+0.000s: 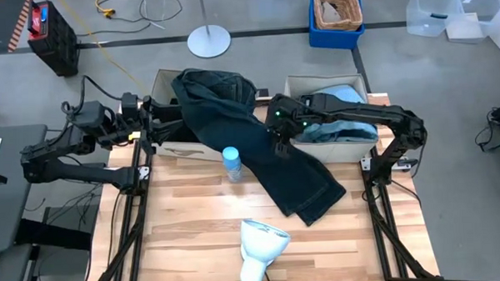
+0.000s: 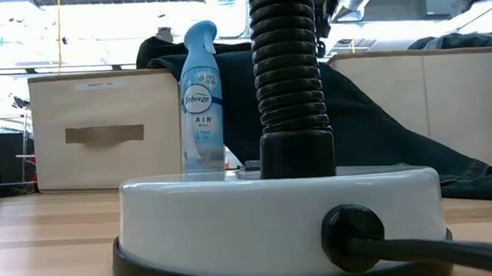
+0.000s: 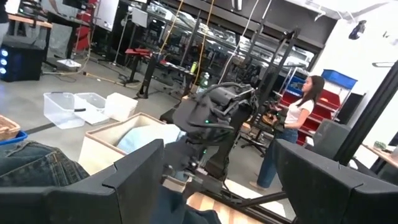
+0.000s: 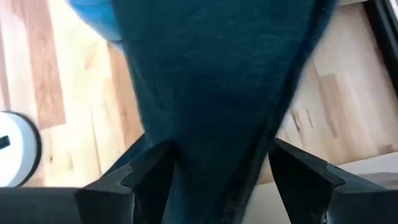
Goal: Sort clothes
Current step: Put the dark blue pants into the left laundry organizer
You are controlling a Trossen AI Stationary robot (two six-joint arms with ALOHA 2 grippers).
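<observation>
Garment: big dark teal-black denim garment (image 1: 263, 144) is draped from the left beige fabric box (image 1: 168, 145) diagonally across the light wooden table (image 1: 195, 234).
Right gripper: right gripper (image 1: 277, 138) is open at that garment's middle, fabric between its spread fingers (image 4: 143, 171).
Left gripper: left gripper (image 1: 153, 119) sits over the left box, fingers spread, holding nothing.
Right box: pale grey-blue clothes (image 1: 336, 100) lie inside the right beige fabric box (image 1: 354, 147).
Bottle: small blue spray bottle (image 1: 232, 164) stands just beside the garment.

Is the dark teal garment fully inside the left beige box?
No. The dark teal denim garment hangs out of the left beige fabric box onto the wooden table.

Dark teal-black garment (image 1: 259, 148) draped from left box onto table.
</observation>
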